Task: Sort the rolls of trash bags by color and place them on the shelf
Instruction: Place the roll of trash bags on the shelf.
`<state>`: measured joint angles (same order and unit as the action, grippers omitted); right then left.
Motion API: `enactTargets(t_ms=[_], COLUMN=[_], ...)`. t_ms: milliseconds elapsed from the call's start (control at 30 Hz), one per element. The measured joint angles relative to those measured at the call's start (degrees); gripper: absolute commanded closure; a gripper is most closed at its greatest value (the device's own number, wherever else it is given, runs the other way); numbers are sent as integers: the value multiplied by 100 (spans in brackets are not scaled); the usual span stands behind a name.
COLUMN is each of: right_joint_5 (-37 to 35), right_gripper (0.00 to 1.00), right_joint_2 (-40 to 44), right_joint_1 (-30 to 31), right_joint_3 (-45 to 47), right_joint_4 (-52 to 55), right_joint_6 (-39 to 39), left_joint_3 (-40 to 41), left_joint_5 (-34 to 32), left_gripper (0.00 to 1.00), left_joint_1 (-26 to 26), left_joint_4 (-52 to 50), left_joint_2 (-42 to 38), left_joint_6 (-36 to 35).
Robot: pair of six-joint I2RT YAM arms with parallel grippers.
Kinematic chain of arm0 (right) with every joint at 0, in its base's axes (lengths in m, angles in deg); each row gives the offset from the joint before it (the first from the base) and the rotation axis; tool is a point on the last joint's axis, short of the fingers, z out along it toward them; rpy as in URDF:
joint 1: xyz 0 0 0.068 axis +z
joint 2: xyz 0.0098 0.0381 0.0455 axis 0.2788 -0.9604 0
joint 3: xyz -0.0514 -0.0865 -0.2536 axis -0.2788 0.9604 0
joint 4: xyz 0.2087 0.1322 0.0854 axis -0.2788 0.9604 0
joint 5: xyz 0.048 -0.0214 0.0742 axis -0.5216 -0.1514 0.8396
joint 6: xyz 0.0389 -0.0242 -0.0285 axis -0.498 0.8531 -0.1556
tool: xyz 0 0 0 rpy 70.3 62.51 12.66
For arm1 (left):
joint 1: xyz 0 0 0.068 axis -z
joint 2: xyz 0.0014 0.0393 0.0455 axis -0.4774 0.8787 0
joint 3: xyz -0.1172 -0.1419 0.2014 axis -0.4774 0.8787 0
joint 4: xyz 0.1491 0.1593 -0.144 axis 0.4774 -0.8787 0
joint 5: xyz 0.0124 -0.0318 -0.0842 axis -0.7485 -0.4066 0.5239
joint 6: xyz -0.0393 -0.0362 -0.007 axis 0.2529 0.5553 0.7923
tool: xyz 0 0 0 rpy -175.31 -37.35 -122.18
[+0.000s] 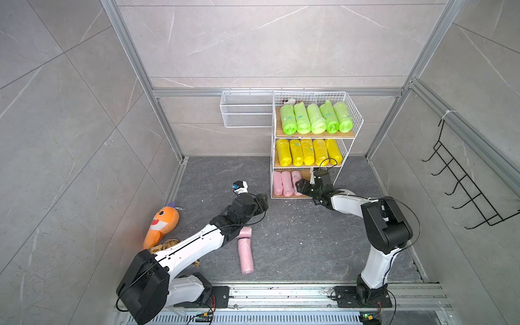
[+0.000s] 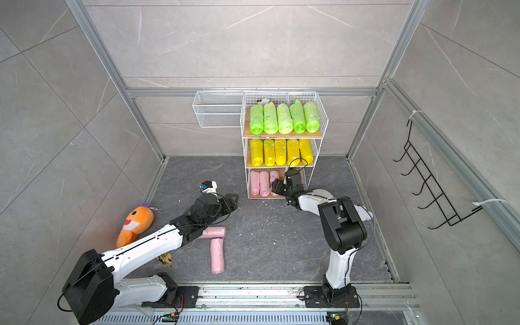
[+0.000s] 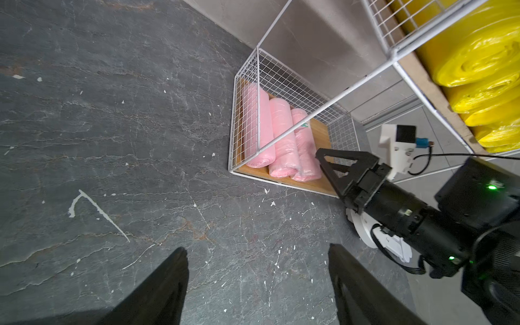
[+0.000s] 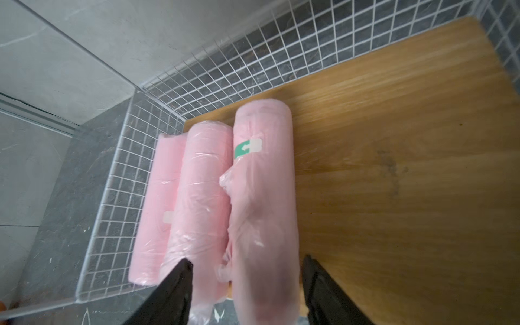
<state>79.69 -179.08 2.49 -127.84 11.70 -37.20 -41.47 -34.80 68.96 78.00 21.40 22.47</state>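
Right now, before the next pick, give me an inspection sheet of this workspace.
Surface: dark stone-look floor, white flecks.
Job's things: shelf holds five green rolls on top, five yellow rolls in the middle, three shelved pink rolls at the bottom; two loose pink rolls lie on the floor.
Clutter: orange plush shark; brown scrap beneath the left arm.
Grippers: left gripper open, empty; right gripper open, straddling the teal-stickered pink roll.
Cables: black cables loop off both arms.
Surroundings: tiled walls, white wire basket, black hook rack.

Pink rolls [image 4: 208,197], white mesh shelf [image 1: 355,118]
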Motion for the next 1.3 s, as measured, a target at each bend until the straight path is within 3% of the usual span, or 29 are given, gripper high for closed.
enactTargets(t_ms=[367, 633, 833, 1100, 1300], right_joint_5=[15, 39, 55, 168, 310], right_gripper=[31, 30, 27, 27, 26], right_joint_2=[1410, 2597, 2955, 3040, 3034], right_joint_1=[4, 55, 240, 348, 350], right_joint_3=[1342, 1969, 2105, 2260, 2273], right_joint_4=[-101, 151, 505, 820, 833], right_joint_6=[-46, -39, 116, 260, 236], left_joint_3=[-20, 13, 409, 719, 813], left_joint_5=[26, -343, -142, 297, 560], left_gripper=[20, 20, 19, 19, 30], left_joint_1=[0, 299, 367, 367, 367], left_joint_4=[-1606, -3189, -3930, -3956, -3473], left_joint_2=[-129, -1167, -1226, -699, 11], left_joint_6=[-540, 168, 555, 623, 527])
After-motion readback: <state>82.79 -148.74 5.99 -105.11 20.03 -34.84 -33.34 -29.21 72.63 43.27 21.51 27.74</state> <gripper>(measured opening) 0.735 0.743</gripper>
